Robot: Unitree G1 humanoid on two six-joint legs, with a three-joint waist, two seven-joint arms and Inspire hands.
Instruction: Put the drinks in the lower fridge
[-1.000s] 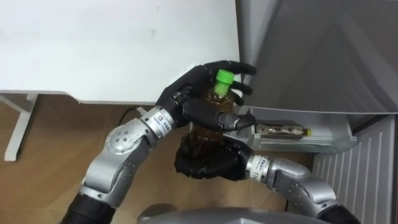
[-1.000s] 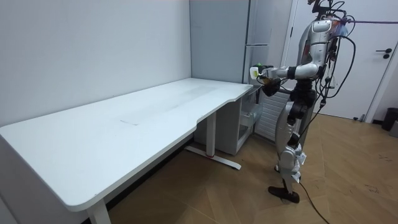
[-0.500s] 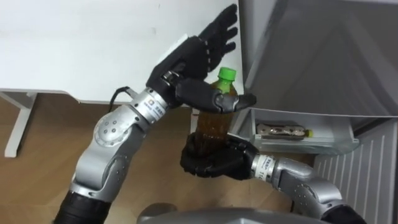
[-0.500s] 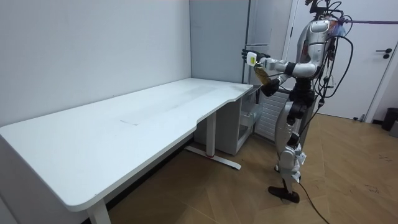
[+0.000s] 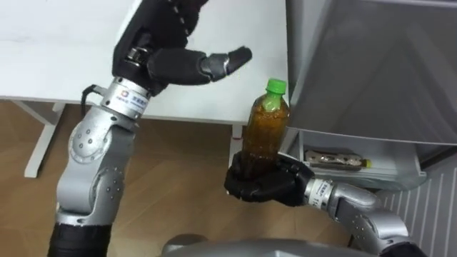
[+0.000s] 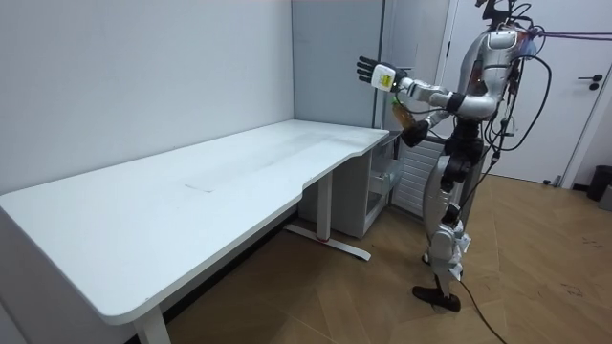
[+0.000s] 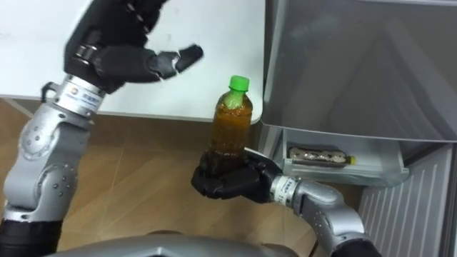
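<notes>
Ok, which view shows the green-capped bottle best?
The left eye view: the bottle stands upright, cap and body clear, its base held in the right hand. The right eye view shows nearly the same. In the room view it is a tiny brown shape.

Office rm: white desk [image 5: 57,43], fridge [image 5: 371,64]

Top edge cuts off left hand [image 5: 163,51] fingers [image 5: 184,8]
</notes>
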